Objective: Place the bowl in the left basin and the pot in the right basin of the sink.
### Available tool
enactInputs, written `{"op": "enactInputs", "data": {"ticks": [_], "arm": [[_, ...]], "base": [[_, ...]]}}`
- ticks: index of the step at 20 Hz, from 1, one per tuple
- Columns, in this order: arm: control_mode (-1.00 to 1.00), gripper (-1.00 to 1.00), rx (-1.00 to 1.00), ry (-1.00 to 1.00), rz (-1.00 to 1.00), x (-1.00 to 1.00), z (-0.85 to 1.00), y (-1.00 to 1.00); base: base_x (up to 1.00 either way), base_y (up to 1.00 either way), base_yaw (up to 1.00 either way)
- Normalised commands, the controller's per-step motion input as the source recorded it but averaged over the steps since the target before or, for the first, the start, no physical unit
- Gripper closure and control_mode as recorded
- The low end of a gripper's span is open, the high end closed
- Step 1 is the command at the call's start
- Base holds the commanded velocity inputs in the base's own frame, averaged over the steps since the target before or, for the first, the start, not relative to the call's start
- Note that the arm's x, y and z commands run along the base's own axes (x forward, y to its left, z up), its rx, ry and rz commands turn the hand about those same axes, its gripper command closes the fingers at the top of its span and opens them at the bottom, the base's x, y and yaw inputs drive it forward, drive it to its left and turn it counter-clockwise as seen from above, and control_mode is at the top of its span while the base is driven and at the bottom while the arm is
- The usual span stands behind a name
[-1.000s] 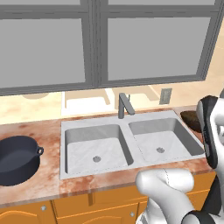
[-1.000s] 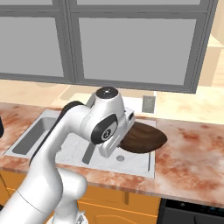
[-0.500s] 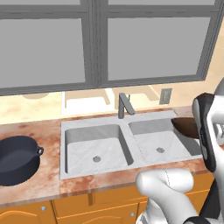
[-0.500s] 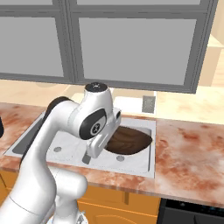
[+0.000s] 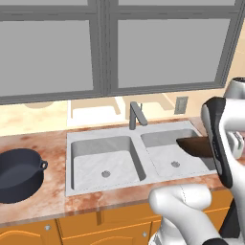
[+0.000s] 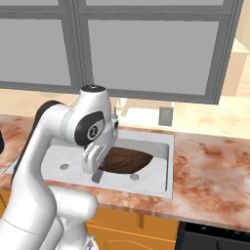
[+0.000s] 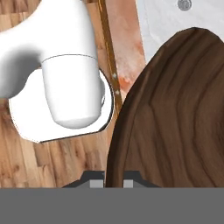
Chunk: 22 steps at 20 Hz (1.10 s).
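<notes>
Bowl above right basin rim

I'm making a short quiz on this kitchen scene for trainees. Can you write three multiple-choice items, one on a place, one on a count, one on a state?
1. Where is the pot?
A. In the left basin
B. On the counter left of the sink
C. In the gripper

2. How many basins does the sink have?
A. One
B. Two
C. Three

3. What state is the bowl in?
A. Resting flat on the counter right of the sink
B. Upside down inside the pot
C. Held by its rim, over the right basin

Answers:
1. B, the dark pot sits on the marbled counter, apart from the sink's left edge.
2. B, a divider splits it into the left basin and the right basin, each with a drain.
3. C, the gripper has a finger on either side of the bowl's rim, and both base views show it above the right basin.
</notes>
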Motion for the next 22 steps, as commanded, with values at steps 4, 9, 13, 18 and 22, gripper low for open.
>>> {"op": "enactInputs", "data": {"ticks": [4, 9, 13, 18, 22], "arm": [[-1.0, 1.0, 0.05, 0.01, 0.14, -0.2, 0.03, 0.4], [-1.0, 1.0, 0.06, 0.0, 0.14, -0.19, 0.02, 0.42], [-1.0, 1.0, 0.09, 0.0, 0.13, -0.16, 0.0, 0.42], [-1.0, 1.0, 0.1, 0.0, 0.13, -0.13, 0.0, 0.44], [-1.0, 1.0, 0.11, 0.0, 0.13, -0.1, 0.04, 0.43]], "base": [[0.0, 0.0, 0.0], [0.0, 0.0, 0.0], [0.0, 0.0, 0.0], [0.0, 0.0, 0.0], [0.0, 0.0, 0.0]]}}
